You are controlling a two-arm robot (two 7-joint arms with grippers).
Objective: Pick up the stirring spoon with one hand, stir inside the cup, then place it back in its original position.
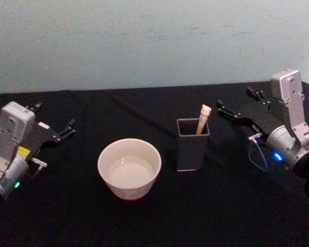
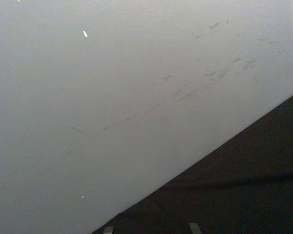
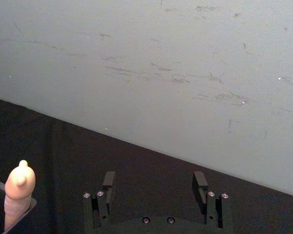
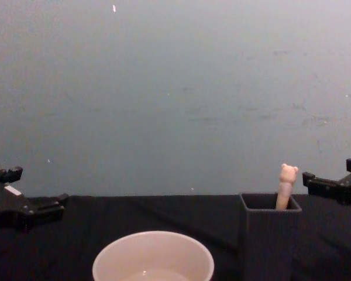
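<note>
No step is complete — the stirring spoon (image 1: 203, 118) stands in the holder (image 1: 192, 146), just left of the right gripper (image 1: 237, 105), jaws apart and empty. The left gripper (image 1: 54, 123) is parked with jaws apart, the cup (image 1: 129, 168) well to its right — pickup, stirring and return remain.

A black cloth (image 1: 159, 226) covered the table surface, running unbroken from the near edge back to the wall; faint creases were visible in it toward the rear. Behind it stood a pale grey-blue wall (image 1: 144, 41), matte in finish. The wall carried dark scuff marks and thin scratches (image 3: 136, 73), most evident in the wrist views, along with a few small white flecks (image 2: 85, 33). Where cloth met wall, the boundary was straight and clean
</note>
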